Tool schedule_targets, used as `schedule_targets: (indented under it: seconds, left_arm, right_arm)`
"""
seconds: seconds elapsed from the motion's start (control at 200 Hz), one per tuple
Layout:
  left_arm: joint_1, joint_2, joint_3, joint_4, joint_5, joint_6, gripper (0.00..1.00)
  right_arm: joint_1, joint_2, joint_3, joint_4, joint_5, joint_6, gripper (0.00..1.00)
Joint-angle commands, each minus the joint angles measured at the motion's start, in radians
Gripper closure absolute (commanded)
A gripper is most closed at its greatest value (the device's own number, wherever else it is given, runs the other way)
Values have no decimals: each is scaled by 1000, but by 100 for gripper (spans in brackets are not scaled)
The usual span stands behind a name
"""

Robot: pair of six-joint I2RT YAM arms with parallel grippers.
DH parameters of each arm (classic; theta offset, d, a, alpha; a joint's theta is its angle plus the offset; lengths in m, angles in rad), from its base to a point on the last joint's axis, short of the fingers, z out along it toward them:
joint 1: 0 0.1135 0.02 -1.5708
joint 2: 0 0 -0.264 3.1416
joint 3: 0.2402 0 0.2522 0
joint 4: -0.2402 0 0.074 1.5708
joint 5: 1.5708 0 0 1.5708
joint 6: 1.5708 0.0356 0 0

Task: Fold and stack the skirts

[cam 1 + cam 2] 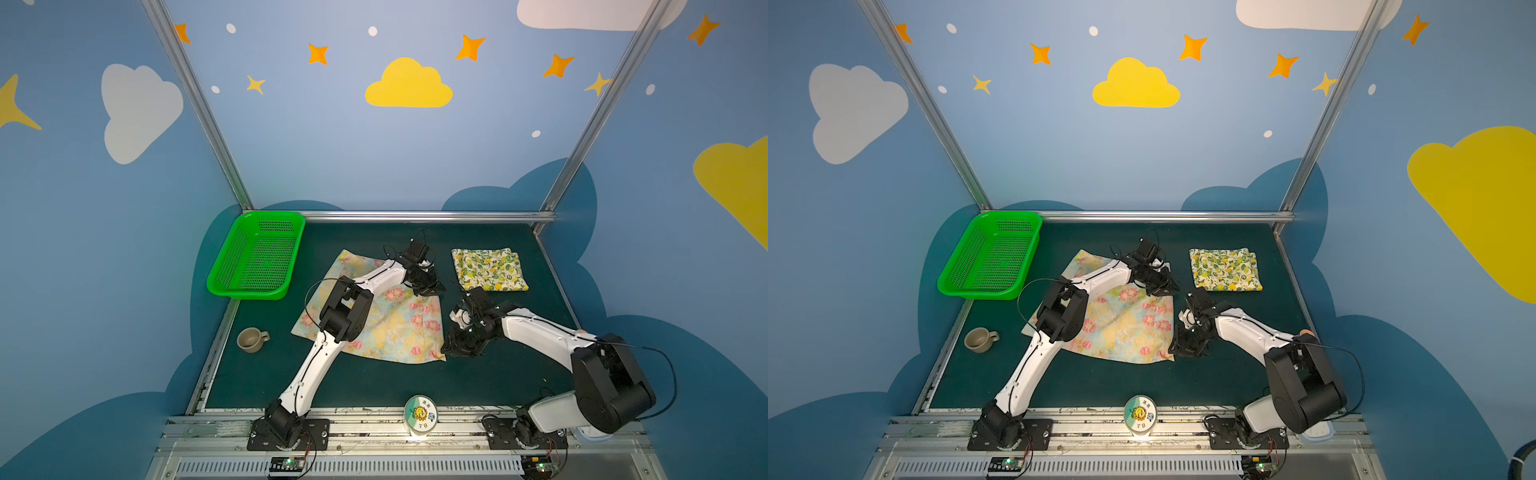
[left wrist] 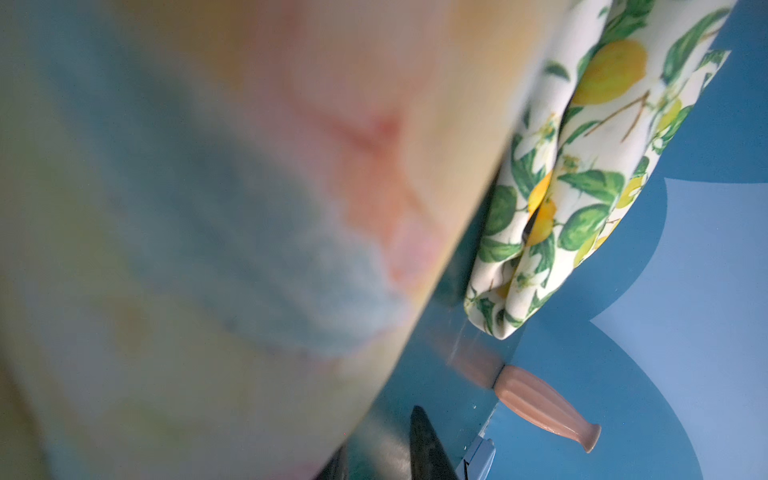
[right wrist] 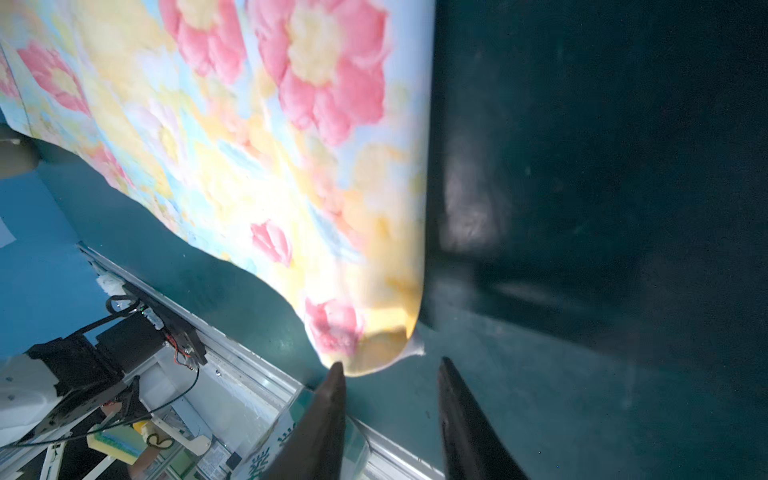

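Closest to us, the right gripper (image 3: 390, 362) sits at the near corner of the floral skirt (image 1: 390, 324). Its fingers are apart with nothing between them, and the corner just brushes one tip. We reckon it's lined up to grab that corner for a fold.

Further back, the left gripper (image 1: 430, 284) is over the skirt's far right edge. Blurry cloth smothers its wrist camera, so we can't tell if it's pinching, though it's probably lifting that edge. The rest of the skirt lies flat mid-table (image 1: 374, 382).

Beyond it, the lemon skirt (image 1: 490, 270) lies folded at the far right, presumably the base of the stack.
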State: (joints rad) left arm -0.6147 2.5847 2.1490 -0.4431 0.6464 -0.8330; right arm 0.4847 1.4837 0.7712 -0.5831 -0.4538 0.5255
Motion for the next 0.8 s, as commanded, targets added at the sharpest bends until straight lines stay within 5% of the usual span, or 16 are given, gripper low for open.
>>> schedule_targets:
  seconds: [0.0,0.195,0.791]
  left_arm:
    - [30,87,-13,-30,-128,13,72]
    - [41,113,13,-47,-137,-11,73]
    - [41,146,60,-92,-162,-23,75]
  right_arm:
    - [-8,72,30,40,-30,-7,78]
    - [15,136,23,38,-56,-20,91]
    - [90,80,-33,-35,-119,-27,92]
